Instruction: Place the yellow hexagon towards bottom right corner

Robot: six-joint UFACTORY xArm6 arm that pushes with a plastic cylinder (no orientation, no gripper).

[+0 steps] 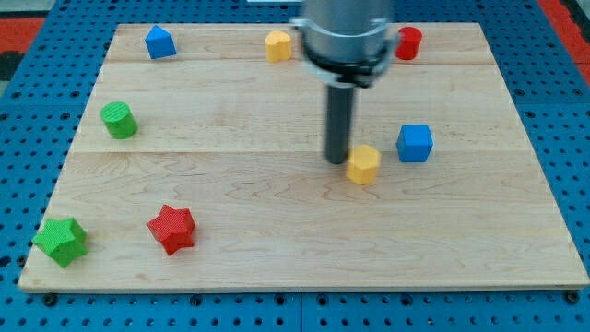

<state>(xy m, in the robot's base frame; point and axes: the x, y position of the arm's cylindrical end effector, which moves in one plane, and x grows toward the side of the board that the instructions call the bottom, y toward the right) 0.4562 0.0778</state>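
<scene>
1. Blue pegboard [562, 138] is seen all around a light wooden table top [277, 212], which fills most of the view.
2. Nearest to the bottom edge, at the bottom left corner, a green star block [62, 241] is placed; a red star block [172, 229] is found just to its right, apart from it.
3. Near the middle, somewhat towards the right edge, the yellow hexagon [364, 164] is located, still well apart from the bottom right corner.
4. My tip [337, 160] is seen just beside the yellow hexagon, on its left and slightly farther; whether they are touching cannot be told for sure.
5. No claw is carried by the arm, only a dark rod, so nothing is grasped.
6. A blue cube [415, 143] is placed near the hexagon, towards the right edge.
7. Close to the left edge, a green cylinder [119, 120] is standing.
8. Along the top edge, a blue block [160, 41], a second yellow block [278, 45] and a red cylinder [408, 42] are lined, the arm body being between the last two.
</scene>
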